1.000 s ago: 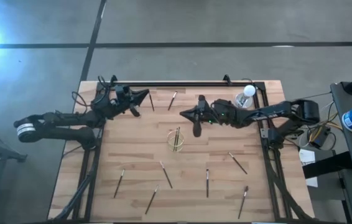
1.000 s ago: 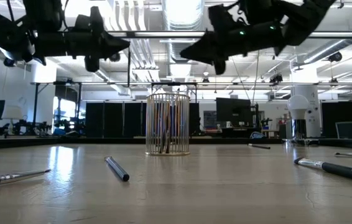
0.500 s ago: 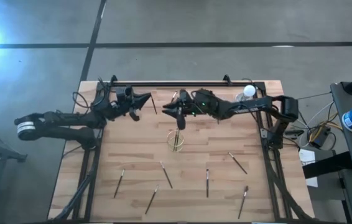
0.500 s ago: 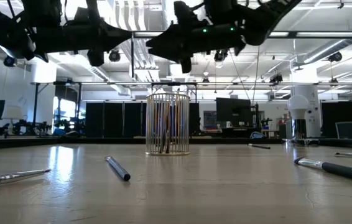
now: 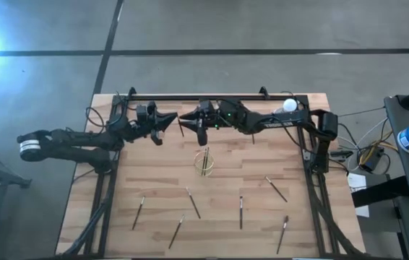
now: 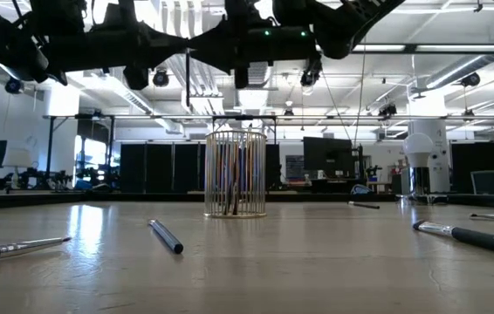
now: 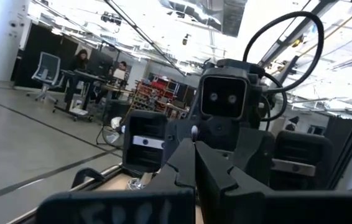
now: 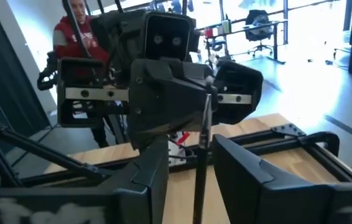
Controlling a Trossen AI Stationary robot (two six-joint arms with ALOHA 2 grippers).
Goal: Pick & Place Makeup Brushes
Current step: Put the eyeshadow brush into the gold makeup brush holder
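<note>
The left jaws are closed on one thin makeup brush (image 8: 199, 180), which hangs down from their tips. The right jaws stand open, one finger on each side of that hanging brush; whether either finger touches it cannot be told. The two sets of jaws meet tip to tip in the air, above the far part of the tabletop (image 5: 154, 173) and beyond a small wire cup (image 5: 204, 162) that stands near the tabletop's middle.

The left arm (image 5: 74, 139) reaches in from the left of the cup. The right arm (image 5: 284, 121) reaches in from the right, stretched along the far edge.

The wire cup stands upright and holds several brushes (image 6: 232, 174) on end.

Six more brushes lie flat on the tabletop on the near side of the cup, well apart from one another. To the near left of the cup are one (image 5: 139, 212) and another (image 5: 175, 232). A third (image 5: 192, 203) is just nearer than the cup. To the near right are a fourth (image 5: 240, 212), a fifth (image 5: 276, 189) and a sixth (image 5: 282, 234).

A white round-topped object (image 5: 289, 105) sits at the far right corner, well away from the cup. Past the tabletop, a person in a red top (image 8: 70, 34) stands in the room.
</note>
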